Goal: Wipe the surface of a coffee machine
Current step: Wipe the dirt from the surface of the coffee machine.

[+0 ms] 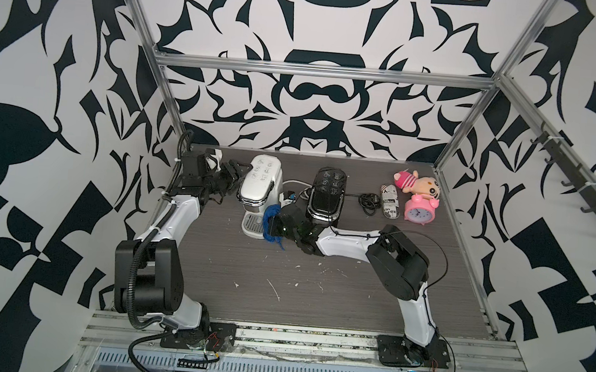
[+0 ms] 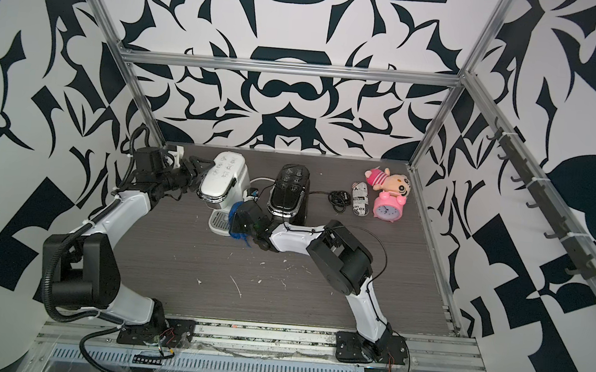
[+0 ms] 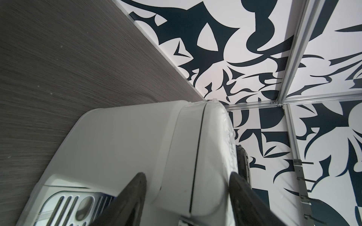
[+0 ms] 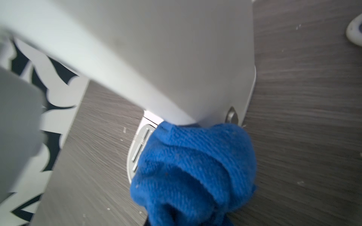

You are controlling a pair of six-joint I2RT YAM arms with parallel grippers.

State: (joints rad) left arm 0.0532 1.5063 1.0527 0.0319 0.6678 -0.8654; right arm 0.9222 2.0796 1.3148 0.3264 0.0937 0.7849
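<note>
A white coffee machine point(image 1: 260, 182) point(image 2: 222, 178) stands at the back left of the table. My left gripper point(image 1: 237, 171) point(image 3: 188, 180) reaches it from the left, its two dark fingers point(image 3: 137, 185) set wide on either side of the machine's head point(image 3: 195, 148), holding it. My right gripper point(image 1: 285, 227) is shut on a bunched blue cloth point(image 1: 271, 225) point(image 2: 238, 226) point(image 4: 195, 166). The cloth presses against the foot of the machine's column point(image 4: 176, 68), just above the slotted drip tray point(image 4: 139, 145). In the right wrist view the cloth hides the fingers.
A black coffee machine point(image 1: 327, 193) stands just right of the white one, close behind my right arm. Further right lie a coiled black cable point(image 1: 369, 200), a newsprint-patterned roll point(image 1: 389, 202), a pink alarm clock point(image 1: 420, 211) and a plush doll point(image 1: 418, 182). White specks dot the table point(image 1: 280, 288).
</note>
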